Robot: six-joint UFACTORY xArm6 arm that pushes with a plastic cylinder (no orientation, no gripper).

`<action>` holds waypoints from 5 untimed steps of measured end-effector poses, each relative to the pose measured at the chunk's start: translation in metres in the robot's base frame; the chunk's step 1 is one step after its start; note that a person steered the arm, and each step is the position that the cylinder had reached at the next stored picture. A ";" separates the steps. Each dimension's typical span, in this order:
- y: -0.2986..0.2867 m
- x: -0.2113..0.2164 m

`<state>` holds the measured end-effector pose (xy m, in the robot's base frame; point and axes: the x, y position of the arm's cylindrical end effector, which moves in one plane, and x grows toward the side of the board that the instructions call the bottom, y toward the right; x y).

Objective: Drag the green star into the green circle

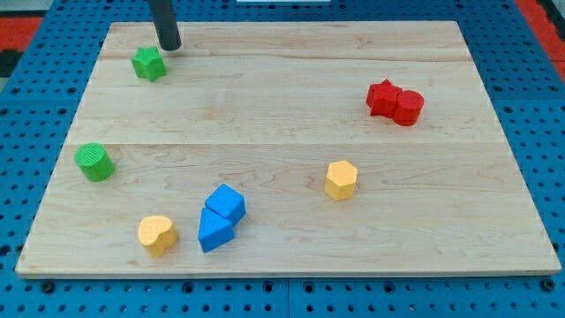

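I am looking down at a pale wooden tabletop [291, 106] resting on a blue pegboard [530, 115]. My tip [169, 47], the lower end of a straight dark rod, sits in the upper left of the frame. There is no pincer on this arm, so it has no open or closed state to report.

The green star-shaped block [149, 64] lies just below and to the left of my tip, very close to it; I cannot tell whether they touch. The green circular block [94, 162] stands at the left edge of the frame, well below the star and apart from it.

At the upper right, a red star-shaped block [383, 97] touches a red round block [408, 107]. A yellow hexagonal block [341, 180] sits right of centre. Near the bottom, 2 blue angular blocks [222, 216] touch each other, with a yellow heart-like block [157, 235] just to their left.
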<state>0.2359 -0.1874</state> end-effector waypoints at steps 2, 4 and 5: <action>-0.040 0.078; -0.009 0.040; -0.026 0.081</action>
<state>0.3172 -0.2132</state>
